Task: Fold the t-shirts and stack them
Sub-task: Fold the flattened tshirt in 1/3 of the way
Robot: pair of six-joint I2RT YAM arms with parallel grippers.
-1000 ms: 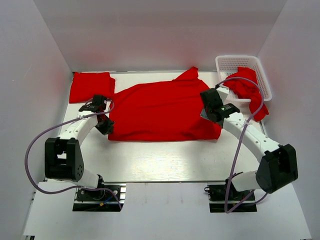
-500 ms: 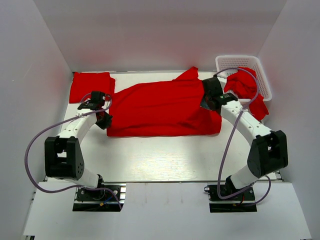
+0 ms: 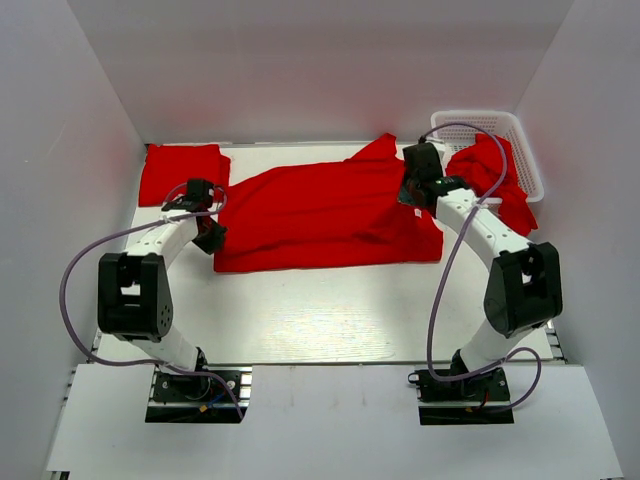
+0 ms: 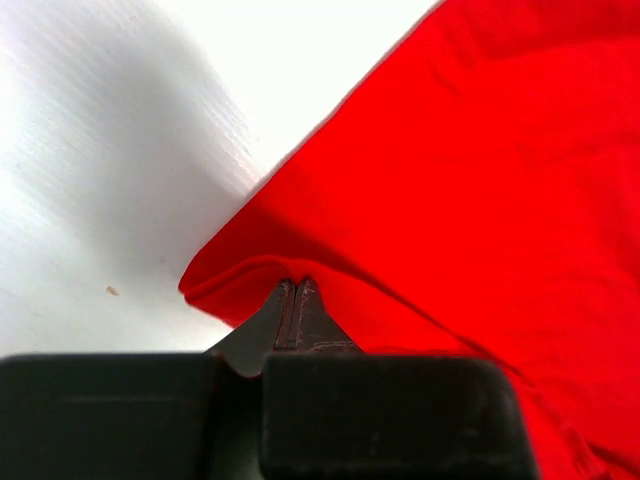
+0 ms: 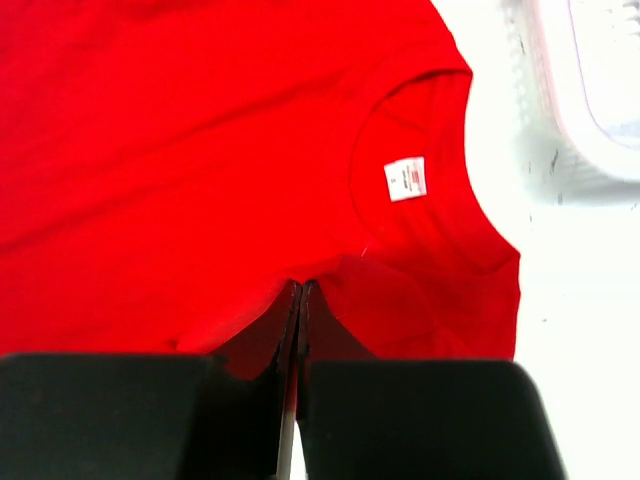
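**Top external: both grippers pinch one tee**

Top external view gives us a spread t-shirt [image 3: 330, 220] laid across the middle of the table [image 3: 320, 320], neck end to the right and one sleeve pointing to the far side. We see the left gripper [image 3: 212, 237] at the shirt's left edge, by the near corner. On the left wrist cam its jaws are clenched, w/ a small fold of red cloth bunched around the tips. The right gripper [image 3: 410, 197] sits on the shirt's right end. On the right wrist cam we see it clamped on a pinch of fabric just beside the collar, w/ the white neck label [image 5: 405, 179] a bit beyond. A folded t-shirt [image 3: 183, 172] lies at the far-left corner. Another crumpled t-shirt [image 3: 490, 175] hangs over the rim of the white basket [image 3: 470, 122] at far right, partly in, partly out.
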